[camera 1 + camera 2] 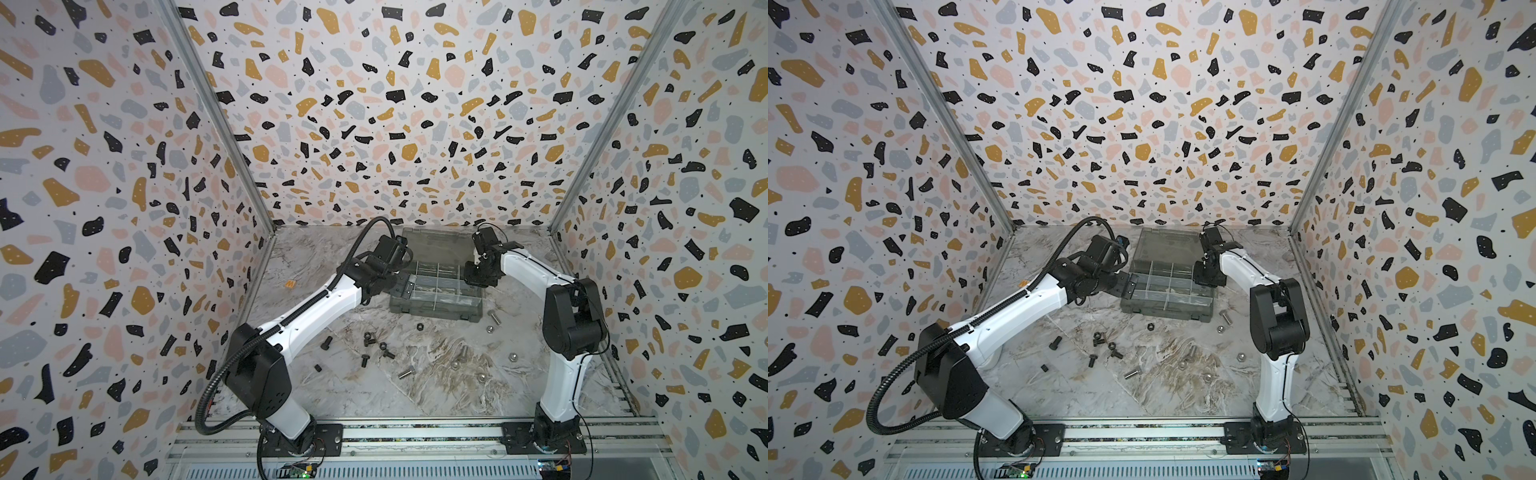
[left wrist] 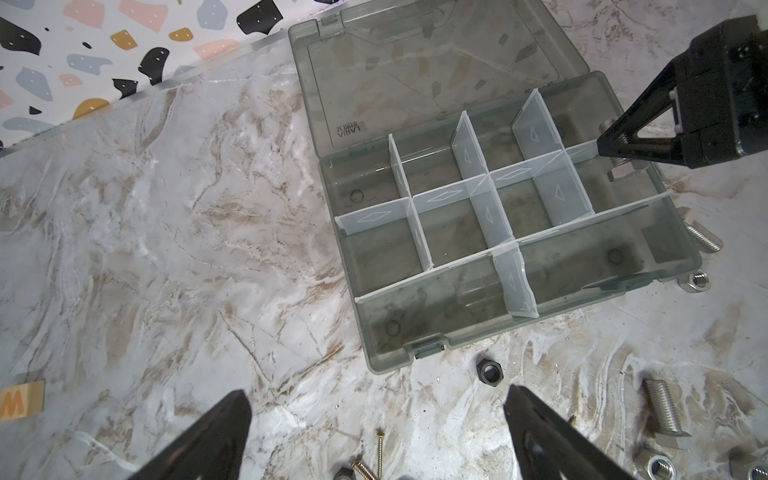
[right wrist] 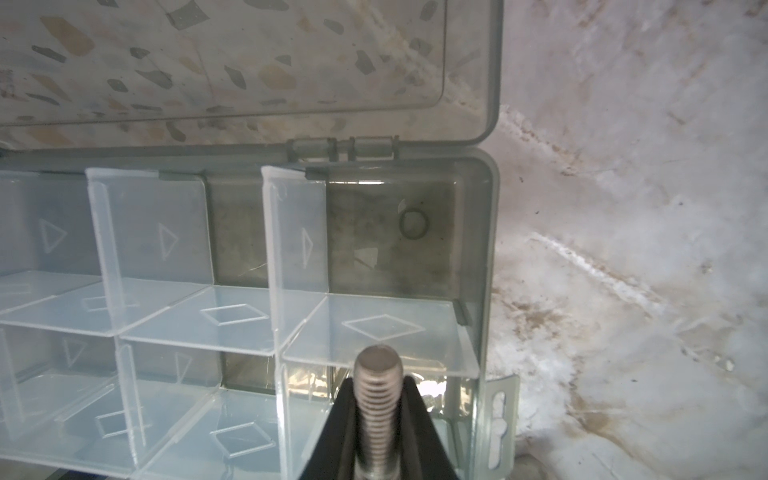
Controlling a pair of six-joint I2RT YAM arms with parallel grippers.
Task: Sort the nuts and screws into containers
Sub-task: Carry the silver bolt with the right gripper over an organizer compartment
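Screw [image 3: 376, 374] of silver steel, shank seemingly near upright, sits clenched in the right gripper [image 2: 607, 146] above the three o'clock end compartments [image 2: 611, 199] of the organiser box [image 1: 1167, 309], while the left gripper [image 2: 376, 390] hovers spread wide at nine o'clock.

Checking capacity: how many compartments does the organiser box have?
10 compartments in the organiser box: four along the hinged lid, four in the middle row, two wider ones at the latch side.

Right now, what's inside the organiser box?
The organiser box shows only clear dividers and bare floors. The right gripper, shut on a silver screw, hangs over one end, covering part of the floor there.
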